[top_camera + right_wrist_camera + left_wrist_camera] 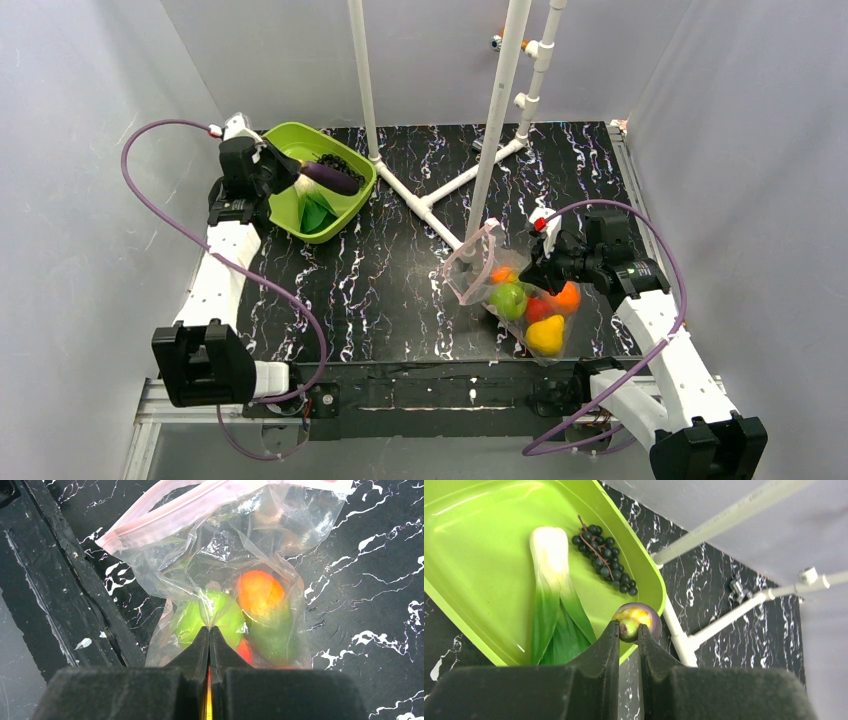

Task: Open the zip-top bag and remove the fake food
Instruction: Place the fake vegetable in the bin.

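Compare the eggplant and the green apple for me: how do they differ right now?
The eggplant is dark purple and elongated; the apple is bright green and round. The eggplant is out of the bag, pinched at one end in the left jaws over the tray; the apple sits inside the bag among other fruit. Both are small fake food pieces.
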`<action>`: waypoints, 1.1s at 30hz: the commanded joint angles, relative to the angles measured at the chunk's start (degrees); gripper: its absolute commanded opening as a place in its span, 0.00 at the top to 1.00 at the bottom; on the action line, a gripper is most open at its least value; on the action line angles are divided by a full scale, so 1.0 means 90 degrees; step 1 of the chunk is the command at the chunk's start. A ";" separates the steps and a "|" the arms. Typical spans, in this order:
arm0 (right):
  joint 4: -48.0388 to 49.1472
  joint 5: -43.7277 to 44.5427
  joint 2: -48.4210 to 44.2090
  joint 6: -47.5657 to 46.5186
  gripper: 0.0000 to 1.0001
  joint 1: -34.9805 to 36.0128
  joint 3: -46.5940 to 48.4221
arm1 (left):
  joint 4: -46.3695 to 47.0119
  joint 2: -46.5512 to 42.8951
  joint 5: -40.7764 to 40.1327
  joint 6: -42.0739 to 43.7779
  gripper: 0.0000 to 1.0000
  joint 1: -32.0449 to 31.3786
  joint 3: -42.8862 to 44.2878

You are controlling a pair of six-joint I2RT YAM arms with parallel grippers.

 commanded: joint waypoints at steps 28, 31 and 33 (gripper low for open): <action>0.0131 -0.0344 -0.0032 -0.0054 0.99 -0.0068 0.0034 | -0.0232 0.0691 0.0523 -0.0530 0.02 0.0819 0.0494; 0.0115 -0.0393 -0.0044 -0.0071 0.99 -0.0078 0.0033 | 0.0280 0.0392 0.1547 -0.0619 0.02 0.0815 0.0060; 0.0095 -0.0446 -0.0067 -0.0093 0.99 -0.0095 0.0024 | 0.0460 0.0240 0.2240 -0.0709 0.02 0.0815 -0.0146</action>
